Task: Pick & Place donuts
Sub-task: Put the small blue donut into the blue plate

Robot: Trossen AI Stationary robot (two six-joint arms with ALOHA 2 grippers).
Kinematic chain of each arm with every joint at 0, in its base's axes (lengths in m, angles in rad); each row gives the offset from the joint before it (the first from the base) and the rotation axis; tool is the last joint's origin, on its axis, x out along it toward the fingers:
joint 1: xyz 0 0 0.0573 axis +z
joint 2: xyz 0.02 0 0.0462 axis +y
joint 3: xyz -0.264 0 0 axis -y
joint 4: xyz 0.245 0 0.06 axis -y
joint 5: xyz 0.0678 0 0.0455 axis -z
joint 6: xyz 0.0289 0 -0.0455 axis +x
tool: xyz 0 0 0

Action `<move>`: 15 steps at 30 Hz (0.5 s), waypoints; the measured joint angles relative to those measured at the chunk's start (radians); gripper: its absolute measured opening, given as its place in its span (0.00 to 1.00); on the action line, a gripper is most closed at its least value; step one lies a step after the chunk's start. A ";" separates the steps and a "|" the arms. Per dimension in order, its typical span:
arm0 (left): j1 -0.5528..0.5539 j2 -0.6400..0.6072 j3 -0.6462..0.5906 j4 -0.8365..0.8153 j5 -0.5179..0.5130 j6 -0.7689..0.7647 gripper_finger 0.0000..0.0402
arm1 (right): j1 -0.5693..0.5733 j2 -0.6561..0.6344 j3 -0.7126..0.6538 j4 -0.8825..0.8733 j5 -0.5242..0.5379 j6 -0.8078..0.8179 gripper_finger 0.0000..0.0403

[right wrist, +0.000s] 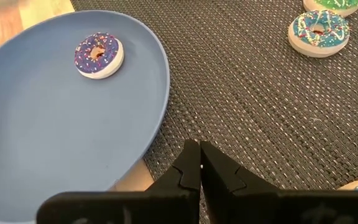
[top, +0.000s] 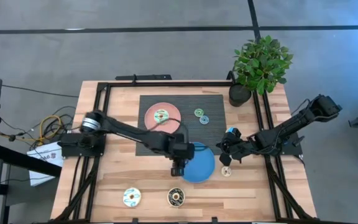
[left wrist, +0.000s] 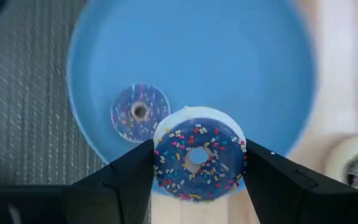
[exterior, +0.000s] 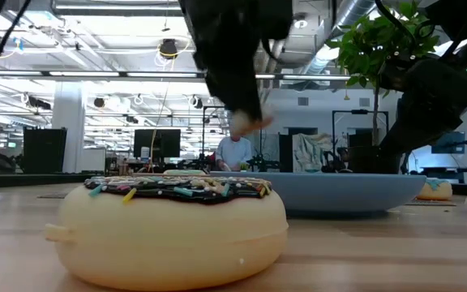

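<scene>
My left gripper (left wrist: pixel 199 163) is shut on a blue-iced donut with sprinkles (left wrist: pixel 199 134), above the left rim of the blue plate (left wrist: pixel 241 56). On that plate lies a smaller purple-iced donut (left wrist: pixel 140 112) on its flat underside. My right gripper (right wrist: pixel 199 163) is shut and empty, low over the dark mat beside the plate's right rim (right wrist: pixel 160 93). One donut (top: pixel 160 115) lies on the pink plate (top: pixel 173 107). A green donut (top: pixel 198 112) and a blue donut (top: pixel 204 119) rest on the mat. My left gripper pinches the blue-iced donut by two opposite sides of its outer rim (left wrist: pixel 161 163), one finger (left wrist: pixel 129 177) on each side. The fingers come from above, slanting steeply down. The donut is lifted clear over the blue plate, its iced face up.
A cream donut (top: pixel 227 171) lies by my right gripper. Near the front edge lie a white donut (top: pixel 131 197) and a dark brown donut (top: pixel 176 197), the latter large in the low view (exterior: pixel 173 231). A potted plant (top: pixel 260 62) stands at the back right.
</scene>
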 joint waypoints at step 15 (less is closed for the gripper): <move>-0.019 0.115 0.024 -0.001 0.022 -0.098 0.55 | 0.000 0.000 0.000 0.000 0.000 0.000 0.00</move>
